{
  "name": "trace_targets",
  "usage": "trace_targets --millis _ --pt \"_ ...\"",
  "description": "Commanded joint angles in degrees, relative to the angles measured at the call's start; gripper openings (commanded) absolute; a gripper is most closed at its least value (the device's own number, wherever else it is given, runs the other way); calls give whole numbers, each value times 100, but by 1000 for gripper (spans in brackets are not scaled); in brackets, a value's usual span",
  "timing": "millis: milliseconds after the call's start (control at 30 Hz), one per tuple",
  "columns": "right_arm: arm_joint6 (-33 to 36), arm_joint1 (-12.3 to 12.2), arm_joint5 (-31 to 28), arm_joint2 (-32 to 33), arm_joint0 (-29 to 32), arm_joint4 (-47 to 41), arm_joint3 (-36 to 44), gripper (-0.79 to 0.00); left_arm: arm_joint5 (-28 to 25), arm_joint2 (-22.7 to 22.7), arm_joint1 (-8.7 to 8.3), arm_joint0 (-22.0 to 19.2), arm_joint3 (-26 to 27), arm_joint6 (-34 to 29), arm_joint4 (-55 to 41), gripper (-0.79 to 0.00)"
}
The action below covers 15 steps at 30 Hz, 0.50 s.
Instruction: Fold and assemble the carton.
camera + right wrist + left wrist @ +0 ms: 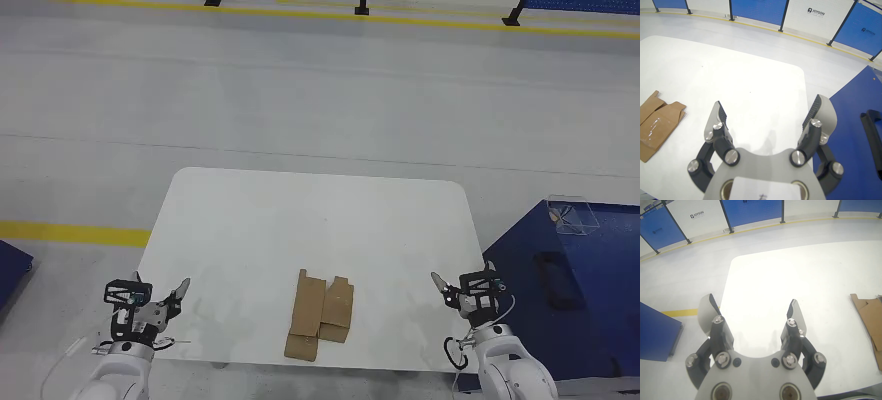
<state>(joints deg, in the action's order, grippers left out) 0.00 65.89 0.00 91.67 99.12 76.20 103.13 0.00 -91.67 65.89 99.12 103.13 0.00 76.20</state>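
The white worktop (300, 215) with rounded corners carries one flattened brown carton (321, 312), which lies flat near the front edge, roughly midway between the two sides, its notched flaps toward the far edge.

The carton (310, 305) is matt brown cardboard with a glossy tape strip (654, 125), and the table (300, 220) looks smooth and white.

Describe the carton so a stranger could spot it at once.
Find the white table. Near its robot-side edge, between the left gripper and the right gripper, lies the carton. It is flat brown cardboard with notched flaps, unlike the metal grippers.
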Motion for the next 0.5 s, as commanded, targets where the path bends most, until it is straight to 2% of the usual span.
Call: trace_targets --millis 0,100,167,233,300,367,467 --pt "0 0 0 0 0 0 0 0 -133 40 9 -2 53 -88 -245 0" --pt "0 0 0 0 0 0 0 0 -588 -17 20 -111 388 -811 -1299 0" --pt "0 0 0 0 0 0 0 0 -658 20 42 -231 630 -1523 -2246 0" --pt "0 0 0 0 0 0 0 0 -774 121 46 -425 772 -2594 -3280 0" --pt "0 0 0 0 0 0 0 0 -602 218 46 -805 759 -3710 -4298 0" --pt "0 0 0 0 0 0 0 0 -552 380 45 -1281 518 -4621 -5165 0" --pt "0 0 0 0 0 0 0 0 -354 816 73 -2157 -255 -5701 -6158 0"
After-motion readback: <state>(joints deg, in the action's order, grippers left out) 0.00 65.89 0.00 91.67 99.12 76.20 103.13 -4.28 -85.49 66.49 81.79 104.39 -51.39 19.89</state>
